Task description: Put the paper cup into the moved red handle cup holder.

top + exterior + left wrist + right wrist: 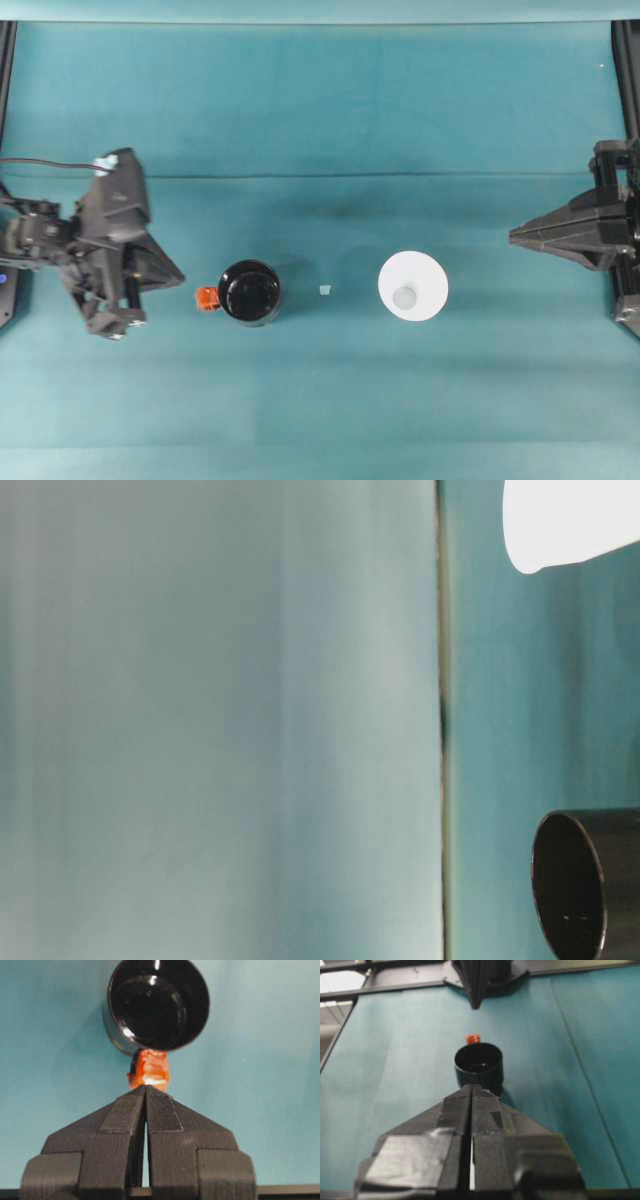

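So nothing was placed yet: white paper cup stood on the teal surface, well apart from the empty glossy black red-handled cup holder, both grippers' fingers closed, holding nothing.

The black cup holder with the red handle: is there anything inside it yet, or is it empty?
Empty. The red handle cup holder stands upright with only its glossy black bottom showing inside, and the paper cup sits apart on the table.
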Motion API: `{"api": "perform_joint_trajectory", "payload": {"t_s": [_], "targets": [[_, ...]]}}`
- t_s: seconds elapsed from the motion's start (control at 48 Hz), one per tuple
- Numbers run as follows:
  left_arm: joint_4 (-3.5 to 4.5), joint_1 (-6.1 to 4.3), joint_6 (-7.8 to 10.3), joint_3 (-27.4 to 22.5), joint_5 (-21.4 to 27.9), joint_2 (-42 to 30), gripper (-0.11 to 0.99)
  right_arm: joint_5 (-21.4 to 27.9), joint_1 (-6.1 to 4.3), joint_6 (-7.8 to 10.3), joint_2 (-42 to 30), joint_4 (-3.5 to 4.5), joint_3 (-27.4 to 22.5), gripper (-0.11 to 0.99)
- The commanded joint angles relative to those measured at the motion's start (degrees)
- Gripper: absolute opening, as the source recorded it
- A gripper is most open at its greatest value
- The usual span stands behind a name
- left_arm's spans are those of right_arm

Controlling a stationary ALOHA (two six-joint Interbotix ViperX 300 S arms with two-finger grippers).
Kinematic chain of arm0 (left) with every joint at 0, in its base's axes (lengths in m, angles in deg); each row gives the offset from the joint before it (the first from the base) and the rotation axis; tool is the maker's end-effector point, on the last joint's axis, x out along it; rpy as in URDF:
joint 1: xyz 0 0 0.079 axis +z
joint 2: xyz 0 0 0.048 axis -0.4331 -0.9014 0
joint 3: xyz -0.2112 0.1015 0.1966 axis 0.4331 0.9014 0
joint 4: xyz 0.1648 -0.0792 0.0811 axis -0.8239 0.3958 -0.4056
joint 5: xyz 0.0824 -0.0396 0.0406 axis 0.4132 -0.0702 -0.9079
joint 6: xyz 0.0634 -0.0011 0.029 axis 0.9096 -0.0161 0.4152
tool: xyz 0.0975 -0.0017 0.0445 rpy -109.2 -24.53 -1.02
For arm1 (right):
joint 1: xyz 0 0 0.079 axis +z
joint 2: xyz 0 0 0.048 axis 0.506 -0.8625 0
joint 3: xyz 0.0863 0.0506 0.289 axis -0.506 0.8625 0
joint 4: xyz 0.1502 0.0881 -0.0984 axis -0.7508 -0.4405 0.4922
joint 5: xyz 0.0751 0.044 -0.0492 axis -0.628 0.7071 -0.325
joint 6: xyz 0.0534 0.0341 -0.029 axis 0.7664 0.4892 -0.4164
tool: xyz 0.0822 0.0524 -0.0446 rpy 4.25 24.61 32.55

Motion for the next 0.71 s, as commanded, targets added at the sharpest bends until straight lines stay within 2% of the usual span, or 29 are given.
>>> {"api": "perform_joint_trajectory", "payload": {"t_s": [0.0, 0.167, 0.458, 0.562, 0.687], "targets": [[-0.44, -0.62, 0.18, -1.6, 0.4, -0.7, 0.03, -0.2, -0.18, 0.53, -0.3, -0.18, -1.0, -0.10], [-0.44, -1.58, 0.35, -1.8, 2.5, -1.9, 0.03, -0.2, -0.18, 0.44, -0.2, -0.18, -1.0, -0.10], [-0.44, -1.58, -0.26, -2.6, 2.4, -2.8, 0.05, -0.2, -0.44, 0.44, -0.3, -0.18, -1.0, -0.10], [-0.44, -1.58, -0.70, -3.1, 2.5, -3.5, 0.25, -0.2, -0.44, 0.44, -0.2, -0.18, -1.0, -0.10], [-0.44, -1.49, -3.08, -3.3, 2.6, -5.1, 0.64, -0.2, -0.44, 0.44, -0.1, -0.18, -1.0, -0.10]]}}
